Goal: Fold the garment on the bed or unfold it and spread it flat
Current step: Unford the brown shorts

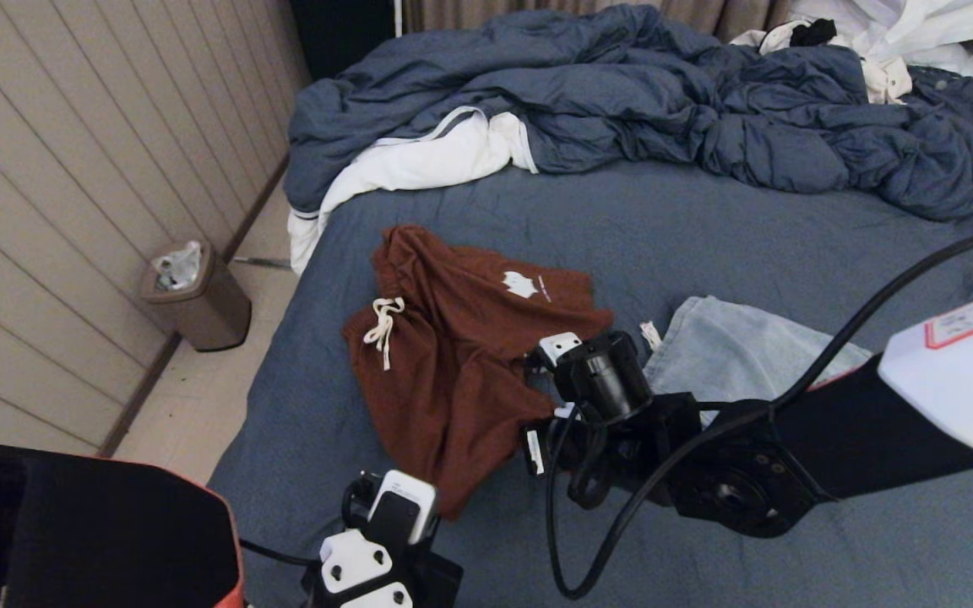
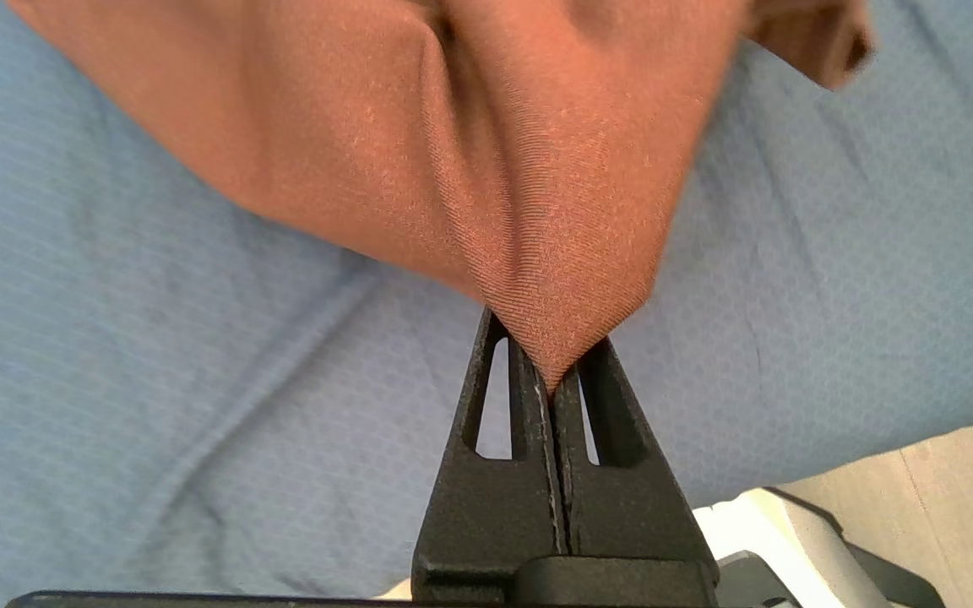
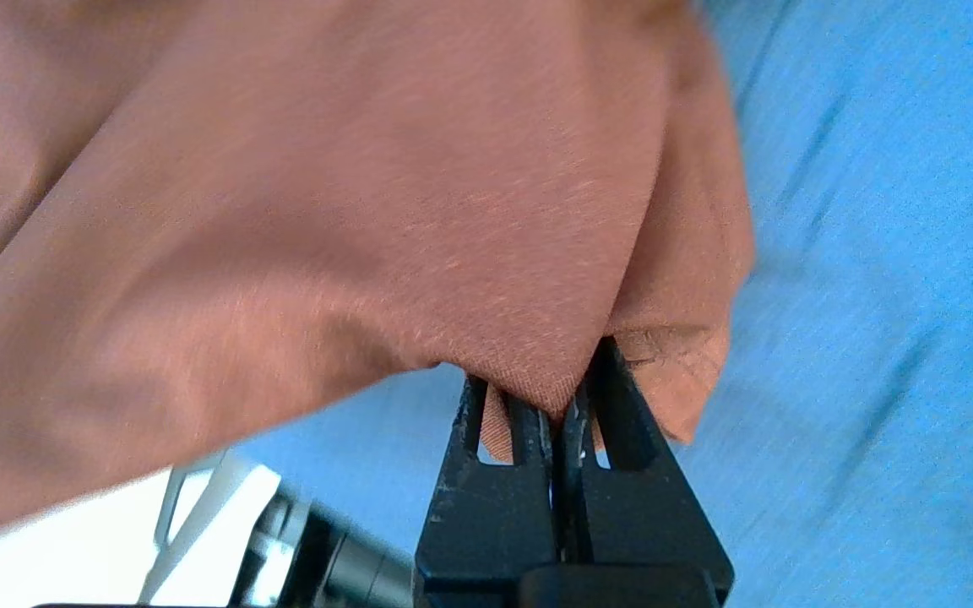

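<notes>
Past the shorts point(image 1: 461, 355), bare sheet point(image 1: 706, 245) lies open up to the heaped duvet point(image 1: 664, 101). Just right of the shorts, folded jeans point(image 1: 740, 355) block passage.

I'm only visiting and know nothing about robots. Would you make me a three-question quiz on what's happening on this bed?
1. True or false: both claws are pinching the rust-brown drawstring shorts.
2. What lies on the slate-blue bed sheet right of the shorts? A) folded pale blue denim garment B) pillow C) towel
3. Fill in: the crumpled blue duvet lies at the bed's ___ end.

Key: 1 true: left claw and right claw each grip a corner. 2 A. 3 far.
</notes>
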